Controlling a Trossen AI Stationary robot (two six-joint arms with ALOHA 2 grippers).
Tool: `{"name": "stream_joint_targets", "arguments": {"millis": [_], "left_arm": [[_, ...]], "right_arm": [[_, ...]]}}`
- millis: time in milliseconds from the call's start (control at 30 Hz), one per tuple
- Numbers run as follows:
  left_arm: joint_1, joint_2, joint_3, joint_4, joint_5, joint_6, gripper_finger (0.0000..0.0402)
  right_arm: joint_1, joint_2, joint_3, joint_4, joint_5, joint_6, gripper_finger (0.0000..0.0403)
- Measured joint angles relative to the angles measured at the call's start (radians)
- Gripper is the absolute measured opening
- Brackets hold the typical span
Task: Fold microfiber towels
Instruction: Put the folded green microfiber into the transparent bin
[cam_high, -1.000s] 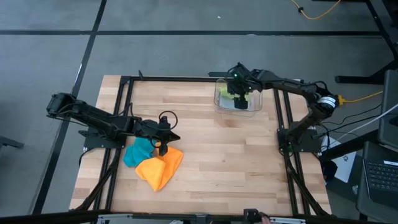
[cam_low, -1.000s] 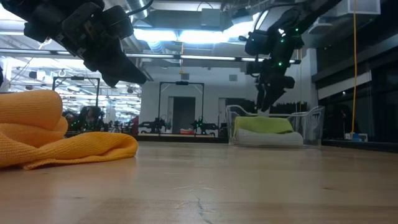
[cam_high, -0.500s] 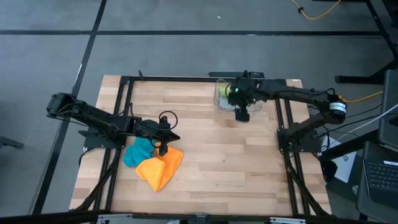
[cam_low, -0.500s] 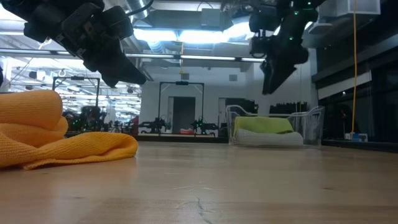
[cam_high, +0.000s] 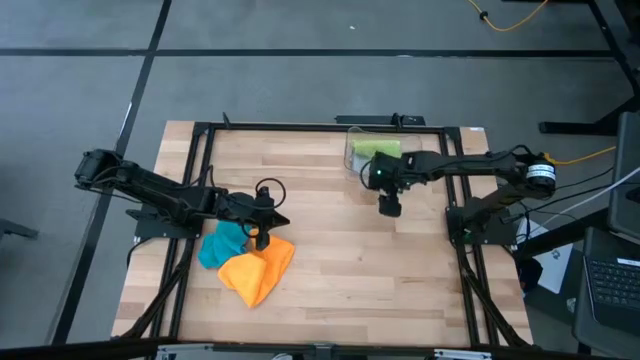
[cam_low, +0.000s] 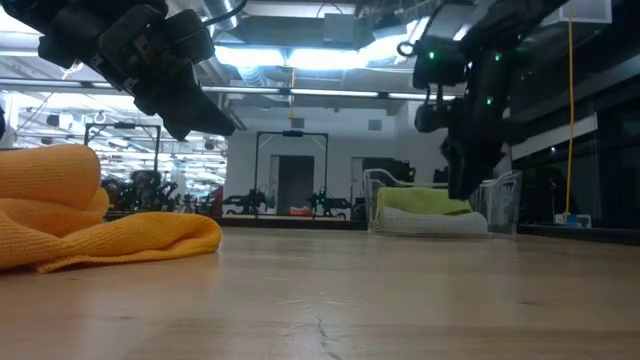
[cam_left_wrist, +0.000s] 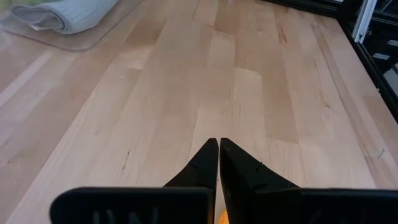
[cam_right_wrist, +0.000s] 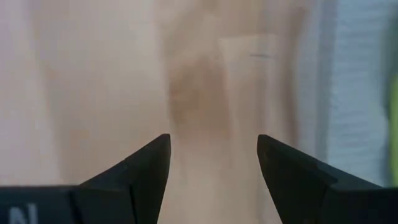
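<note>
- right gripper (cam_high: 389, 206) hangs over bare table (cam_high: 350, 270) just in front of the clear plastic bin (cam_high: 352, 160), fingers spread apart, nothing between them
- the bin sits at the far edge of the table with the lime green towel (cam_high: 377, 149) folded on top of the light grey towel (cam_low: 430, 222)
- left gripper (cam_high: 262, 238) is pinched together, empty, right above the pile
- orange towel (cam_high: 258, 270) is crumpled near the table's front-left, touching the teal blue towel (cam_high: 222, 245) bunched up just to its left
</note>
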Motion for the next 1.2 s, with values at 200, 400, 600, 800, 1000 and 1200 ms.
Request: {"name": "stream_joint_targets", "arguments": {"millis": [200,400,600,800,1000,1200], "left_arm": [[0.0,0.0,0.0,0.0,0.0,0.0,0.0009],[0.0,0.0,0.0,0.0,0.0,0.0,0.0009],[0.0,0.0,0.0,0.0,0.0,0.0,0.0009],[0.0,0.0,0.0,0.0,0.0,0.0,0.0009],[0.0,0.0,0.0,0.0,0.0,0.0,0.0009],[0.0,0.0,0.0,0.0,0.0,0.0,0.0009]], "right_arm": [[-0.109,0.0,-0.025,0.071,0.011,-0.088,0.0243],[-0.171,0.0,-0.017,0.078,0.018,-0.133,0.0243],[-0.185,-0.004,-0.017,0.077,0.034,-0.126,0.0243],[-0.163,-0.028,0.033,0.001,0.127,-0.102,0.0243],[-0.147,-0.033,0.128,0.0,0.331,-0.122,0.0243],[-0.208,-0.033,0.175,0.083,0.353,-0.237,0.0243]]}}
